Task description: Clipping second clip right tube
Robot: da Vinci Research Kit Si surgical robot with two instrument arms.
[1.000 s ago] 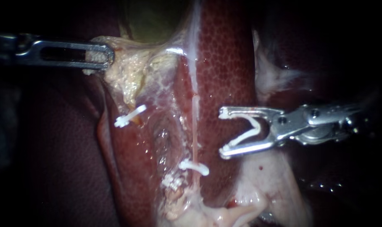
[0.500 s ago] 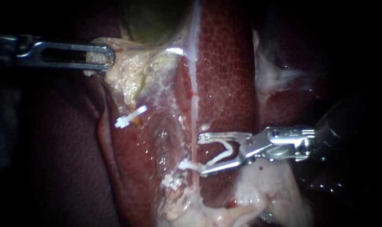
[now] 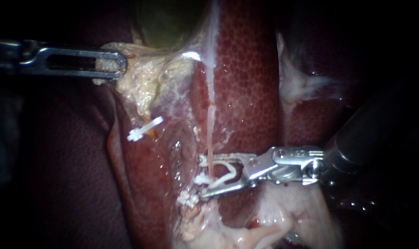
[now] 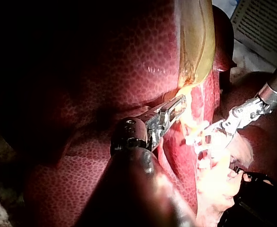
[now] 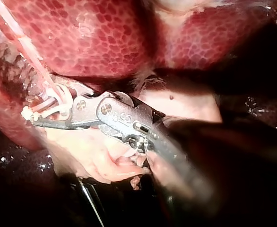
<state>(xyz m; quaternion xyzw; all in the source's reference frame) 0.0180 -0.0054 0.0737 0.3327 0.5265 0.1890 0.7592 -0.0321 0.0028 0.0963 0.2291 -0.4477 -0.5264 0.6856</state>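
L instrument (image 3: pixel 112 63): comes in from the left. Jaws are clamped on the pale tissue (image 3: pixel 140 80) at the gallbladder's (image 3: pixel 165 20) lower end. My L wrist cam shows the same grip.
R instrument (image 3: pixel 203 176): comes in from the right, low over the liver (image 3: pixel 246 69). Jaws stand apart, but both press on the loaded clip (image 3: pixel 227 171), so I'm holding it.
Loaded clip: white, V-shaped, not closed. Its legs lie along the two jaws, mouth facing the R tube (image 3: pixel 209 133).
R tube: thin pale-pink strand running down along the liver's left edge. It drops into the clip's mouth between the jaws. Can't tell if the clip legs touch it. R wrist cam shows it entering at a slant, ahead of the jaw hinge.
Lower clip (image 3: pixel 199 180): white, on the R tube, just beside my lower jaw and partly hidden by it.
Left clip (image 3: pixel 144 128): white, tilted, well apart from my R instrument, below the pale tissue.
Bottom clip (image 3: pixel 187 199): white, near the lower clip, where the red tissue meets the pale lump at the bottom.
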